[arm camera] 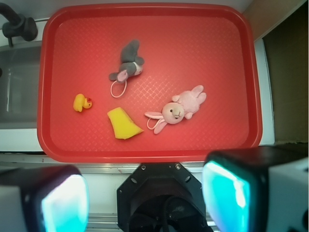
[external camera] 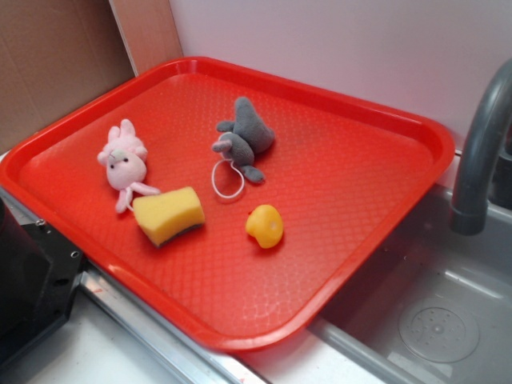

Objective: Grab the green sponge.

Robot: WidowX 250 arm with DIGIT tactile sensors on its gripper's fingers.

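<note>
A red tray [external camera: 384, 120] bridges the sink [external camera: 448, 320] and holds four small things; the sponge [external camera: 168, 214] lies near the tray's front edge, yellow face up with its dark scouring layer showing only as a thin band along the low edge in the exterior view. The gripper [arm camera: 145, 200] hangs high above the near rim, its two fingers [arm camera: 227, 193] spread wide with nothing between them. In the wrist view the sponge [arm camera: 123, 123] reads as a wedge, narrow at the end toward the tray's centre and broad at the near end; its long axis runs roughly from tray centre toward the near rim, tilted slightly, so the jaws would likely need to close across the short sides. Risks, as judged from here: the pink rabbit [arm camera: 179, 108] lies just beside the sponge, one ear almost touching it, and a finger coming down on that side could snag or drag it; the yellow duck [arm camera: 82, 102], close in colour, could be taken for the target; the grey mouse [arm camera: 128, 63] and its cord loop [arm camera: 118, 89] lie farther back, less likely to interfere; soft foam may squash and slip if pinched near a corner.
</note>
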